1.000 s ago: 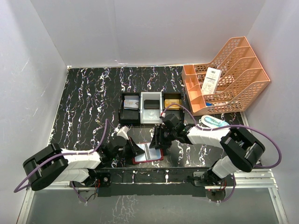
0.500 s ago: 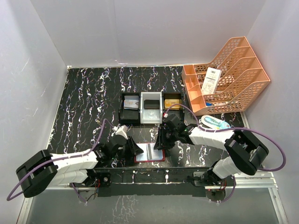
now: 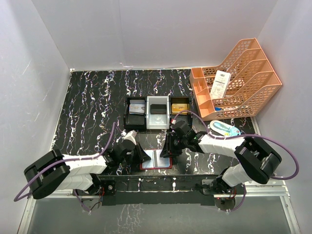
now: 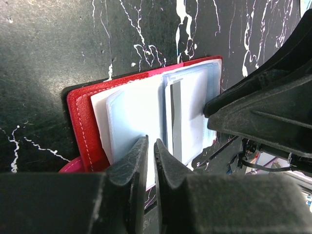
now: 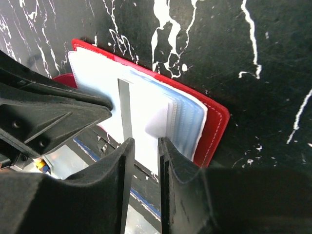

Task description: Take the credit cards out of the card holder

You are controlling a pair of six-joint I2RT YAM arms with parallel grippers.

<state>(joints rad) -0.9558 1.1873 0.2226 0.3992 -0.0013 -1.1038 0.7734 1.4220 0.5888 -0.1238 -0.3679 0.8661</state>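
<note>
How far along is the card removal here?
Done: the wallet lies open, and the tray holds a silvery card and a gold card. In hand: the left gripper and right gripper sit over the wallet's clear sleeves, jaws nearly closed; whether they grip is unclear. Remaining: a grey stripe in one sleeve may be a card, so emptying looks unfinished.

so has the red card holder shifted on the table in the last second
Yes, slightly: the card holder lies open just in front of the tray's white middle compartment, a little further right and straighter than before.
</note>
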